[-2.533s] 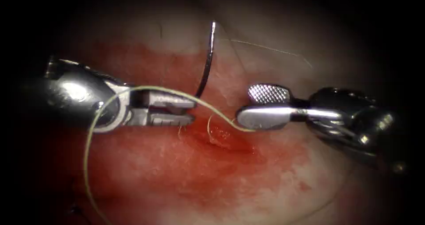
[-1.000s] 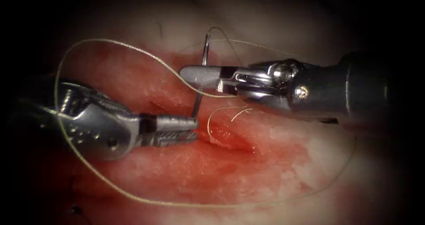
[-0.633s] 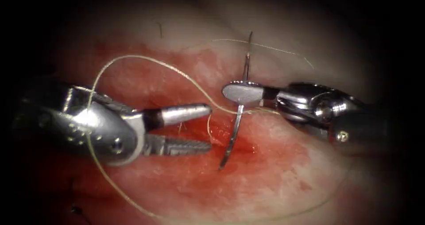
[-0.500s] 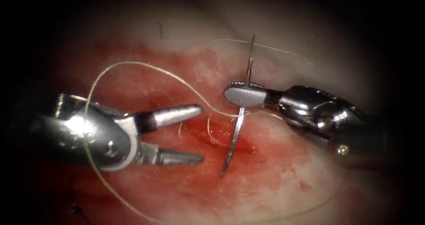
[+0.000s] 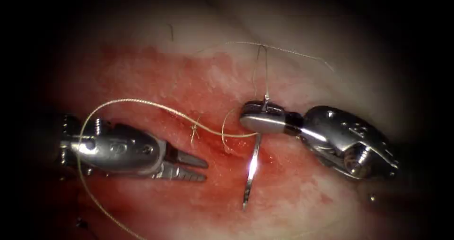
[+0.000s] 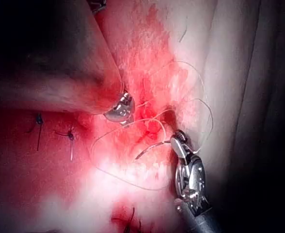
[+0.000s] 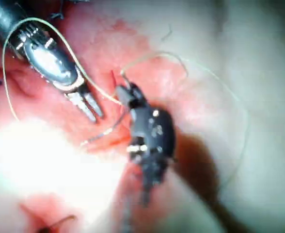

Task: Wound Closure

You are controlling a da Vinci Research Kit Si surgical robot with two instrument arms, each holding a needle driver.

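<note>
Right tool [image 5: 257,119] pinches the curved steel needle [image 5: 251,174]; left tool [image 5: 201,169] is empty.
The needle hangs free above the red wet tissue [image 5: 293,192], long axis pointing down, just right of the slightly spread left tool; pale thread [image 5: 142,103] trails leftward.

No legible text, labels, numbers or signs anywhere.
</note>
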